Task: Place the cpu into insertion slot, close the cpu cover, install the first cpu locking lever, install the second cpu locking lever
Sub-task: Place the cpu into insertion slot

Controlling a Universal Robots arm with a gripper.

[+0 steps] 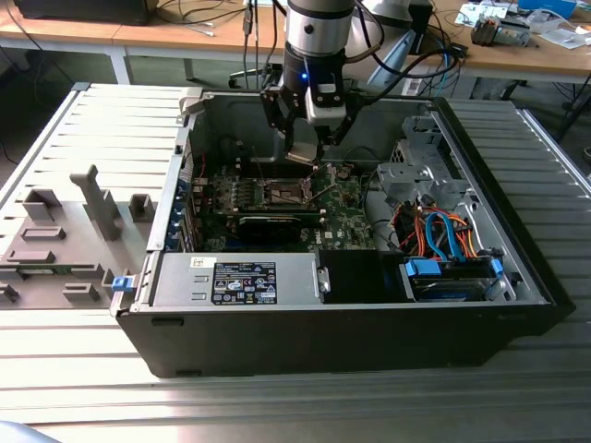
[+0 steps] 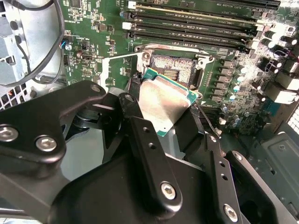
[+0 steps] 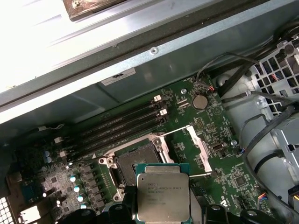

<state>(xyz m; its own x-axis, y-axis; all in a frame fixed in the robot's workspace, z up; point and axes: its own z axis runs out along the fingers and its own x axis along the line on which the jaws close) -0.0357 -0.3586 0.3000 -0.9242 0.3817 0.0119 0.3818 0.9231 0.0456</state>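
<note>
gripper point(image 2: 163, 119) is closed on the cpu point(image 2: 164, 100); its two black fingers press on opposite edges of the chip, and the silvery top faces the camera in both wrist views. the cpu hangs well above the board, near the insertion slot point(image 3: 138, 164) but not in it. in the first wrist view it hides a part of the socket rim. the slot is bare, with its dark centre open. the cpu cover point(image 3: 198, 148) stands flipped open at one side of the socket, and a thin locking lever point(image 3: 173, 131) is raised, so nothing lies over the socket.

i judge the step in hand is placing the cpu. to do it well, the chip must be square to the socket rim and flat to the board. in the second wrist view it looks turned and somewhat tilted against the socket, so this needs care. it should be laid in, not pressed, because the contacts probably bend easily.

room around the socket is small. the memory slots point(image 3: 119, 125) run along one side, small capacitors point(image 3: 74, 178) stand on another, and the open cover is on a third. the fingers are wide, so they may catch the rim or the lever. in the exterior view the computer case point(image 1: 323, 341) is open on top. its walls are well apart from the gripper, and the cables point(image 1: 443, 235) lie toward the exterior view's right.
</note>
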